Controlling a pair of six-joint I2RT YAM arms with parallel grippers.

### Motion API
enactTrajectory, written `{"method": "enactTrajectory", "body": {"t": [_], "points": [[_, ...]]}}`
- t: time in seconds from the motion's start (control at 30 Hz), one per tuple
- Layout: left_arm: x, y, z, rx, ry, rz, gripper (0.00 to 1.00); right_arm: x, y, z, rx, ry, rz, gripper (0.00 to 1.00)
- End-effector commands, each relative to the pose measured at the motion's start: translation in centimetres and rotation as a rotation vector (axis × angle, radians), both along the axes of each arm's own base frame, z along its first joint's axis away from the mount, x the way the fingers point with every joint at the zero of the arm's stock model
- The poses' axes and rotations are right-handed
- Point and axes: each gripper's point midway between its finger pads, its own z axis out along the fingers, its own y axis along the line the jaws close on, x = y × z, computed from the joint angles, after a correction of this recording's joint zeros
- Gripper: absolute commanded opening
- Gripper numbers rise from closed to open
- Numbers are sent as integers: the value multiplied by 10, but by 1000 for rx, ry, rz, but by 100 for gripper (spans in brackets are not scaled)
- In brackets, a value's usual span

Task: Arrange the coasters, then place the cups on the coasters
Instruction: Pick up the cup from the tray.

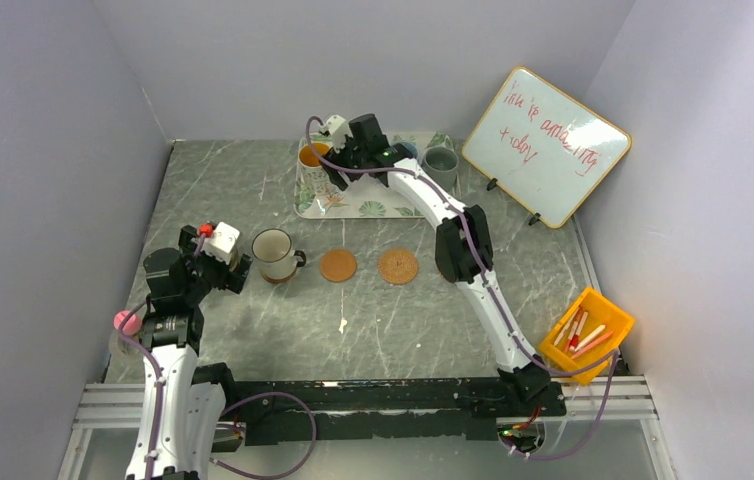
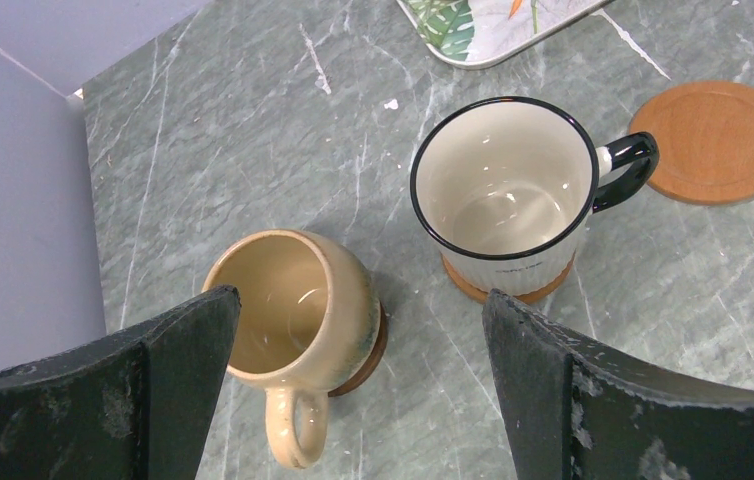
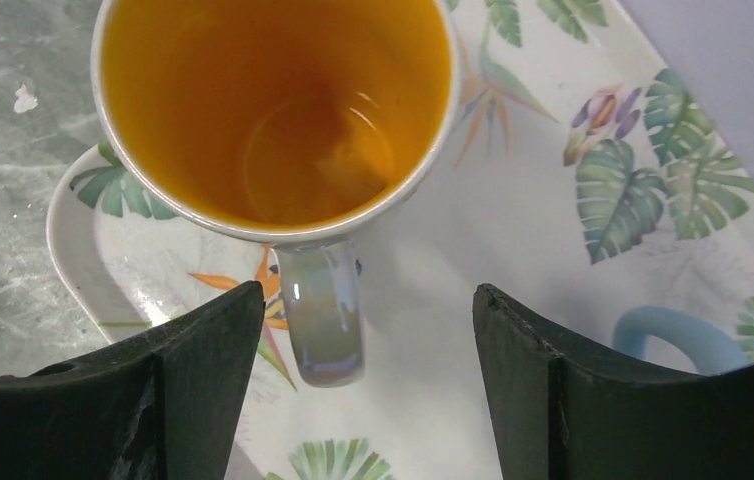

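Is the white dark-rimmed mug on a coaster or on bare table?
On a coaster: the white dark-rimmed mug stands upright, and the edge of a brown round disc shows under its base, left wrist view.

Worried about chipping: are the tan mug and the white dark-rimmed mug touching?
Apart. The left wrist view shows bare tabletop between the tan mug and the white dark-rimmed mug.
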Motion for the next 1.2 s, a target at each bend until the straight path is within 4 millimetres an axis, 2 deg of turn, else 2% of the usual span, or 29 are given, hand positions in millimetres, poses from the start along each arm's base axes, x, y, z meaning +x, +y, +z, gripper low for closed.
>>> {"method": "enactTrajectory", "body": {"t": [0.0, 0.37, 0.73, 0.87, 1.07, 1.17], "points": [[1, -3, 1, 4, -7, -24, 96, 1, 12, 26, 54, -37, 38, 79], [1, -2, 0, 6, -7, -24, 96, -1, 24, 13, 77, -9, 69, 67], [1, -2, 0, 6, -7, -23, 96, -2, 25, 2, 60, 0, 71, 61], [1, -2, 0, 7, -7, -21, 96, -2, 28, 3, 70, -3, 77, 46], [1, -2, 1, 8, -9, -20, 96, 1, 30, 11, 78, -25, 69, 0], [1, -1, 1, 8, -9, -18, 96, 2, 30, 19, 84, -40, 64, 0]]}}
